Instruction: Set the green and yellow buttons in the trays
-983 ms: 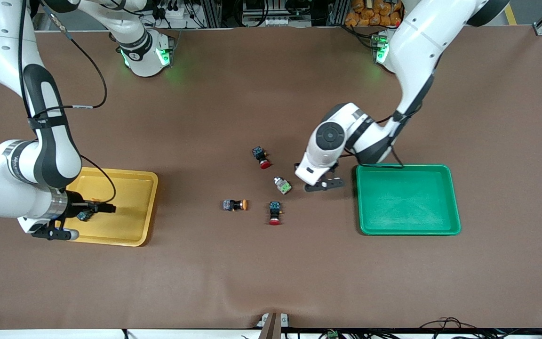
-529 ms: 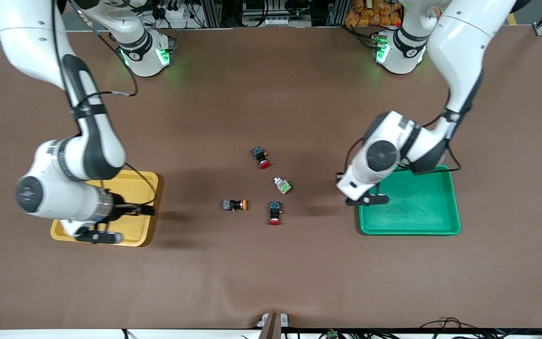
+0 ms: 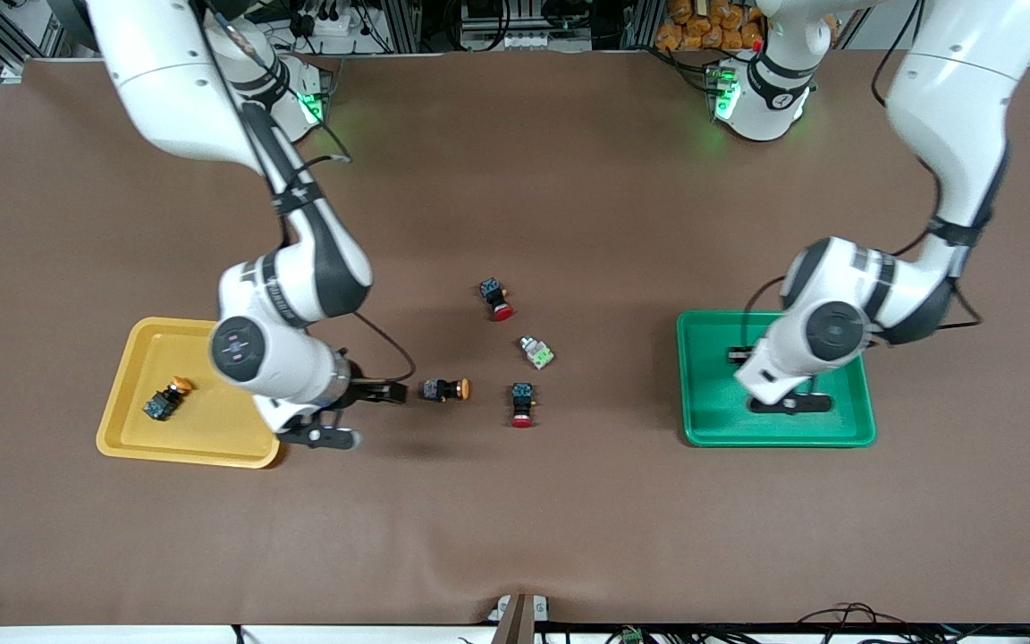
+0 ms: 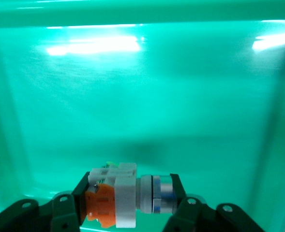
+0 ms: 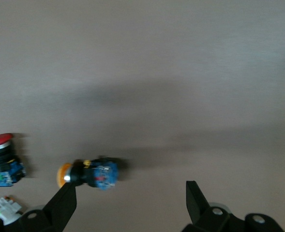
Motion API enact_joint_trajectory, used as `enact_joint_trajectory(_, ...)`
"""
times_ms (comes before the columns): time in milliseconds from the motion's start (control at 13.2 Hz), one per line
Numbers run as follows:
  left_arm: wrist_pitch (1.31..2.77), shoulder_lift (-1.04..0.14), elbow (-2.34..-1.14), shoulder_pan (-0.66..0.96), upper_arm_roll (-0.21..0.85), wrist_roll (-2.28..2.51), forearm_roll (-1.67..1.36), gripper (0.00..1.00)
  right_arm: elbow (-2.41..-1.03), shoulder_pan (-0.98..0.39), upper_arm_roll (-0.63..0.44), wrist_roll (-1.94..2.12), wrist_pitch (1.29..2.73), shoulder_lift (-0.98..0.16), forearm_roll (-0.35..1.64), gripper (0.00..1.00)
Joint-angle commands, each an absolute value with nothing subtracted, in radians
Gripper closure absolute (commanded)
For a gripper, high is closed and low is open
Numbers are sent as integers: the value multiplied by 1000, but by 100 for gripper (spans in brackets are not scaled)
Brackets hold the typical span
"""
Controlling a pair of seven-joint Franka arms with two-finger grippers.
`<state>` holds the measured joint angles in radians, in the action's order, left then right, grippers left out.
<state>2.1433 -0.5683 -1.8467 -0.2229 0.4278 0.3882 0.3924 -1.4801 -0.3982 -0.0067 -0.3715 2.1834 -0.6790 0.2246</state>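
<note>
The left gripper (image 4: 127, 205) is clamped on a whitish switch (image 4: 120, 200) with an orange block, one finger on each end, and it hangs over the floor of the green tray (image 3: 712, 420), low down. In the left wrist view the tray floor under and around the switch is bare, with the rim wall well clear of the fingers on all sides, so plenty of room there.

The right gripper (image 3: 361, 413) has its jaws spread wide, holding nothing. It's over the brown mat (image 3: 515, 537) just off the corner of the yellow tray (image 3: 122, 438), on the side toward the green tray. In the right wrist view one finger (image 5: 65, 203) sits just beside the cap of the orange-cap switch (image 3: 445, 389), which lies on its side on the mat; I can't tell if they touch.

Relative to that orange-cap switch: a red-cap switch (image 3: 522, 402) lies near it toward the green tray, the green-block switch (image 3: 536, 352) sits a bit farther from the front camera, and a second red-cap switch (image 3: 497, 299) lies farther still. All four are apart from each other, with open mat between them and both trays.

One more orange-cap switch (image 3: 164, 400) already lies in the yellow tray, away from its rim.
</note>
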Motion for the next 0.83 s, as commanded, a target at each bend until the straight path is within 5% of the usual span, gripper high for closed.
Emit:
enact_joint_trajectory(0, 2201, -586, -1881, -306, 442, 289, 429, 100, -1456, -460, -18, -393, 2267, -728, 232, 0)
enact_joint_trajectory(454, 2263, -621, -1890, -391, 442, 178, 508, 100, -1473, -526, -21, -408, 2391, -796, 210, 0)
enact_joint_trajectory(529, 2263, -621, -1888, -391, 442, 175, 508, 94, -1482, -537, -21, -408, 2408, -810, 209, 0)
enact_joint_trajectory(681, 2263, -621, -1884, -391, 443, 179, 506, 5, -1500, -542, -21, -408, 2414, -813, 207, 0)
enact_joint_trajectory(756, 2263, -620, -1884, -391, 445, 175, 505, 0, -1512, -543, -21, -408, 2414, -813, 207, 0)
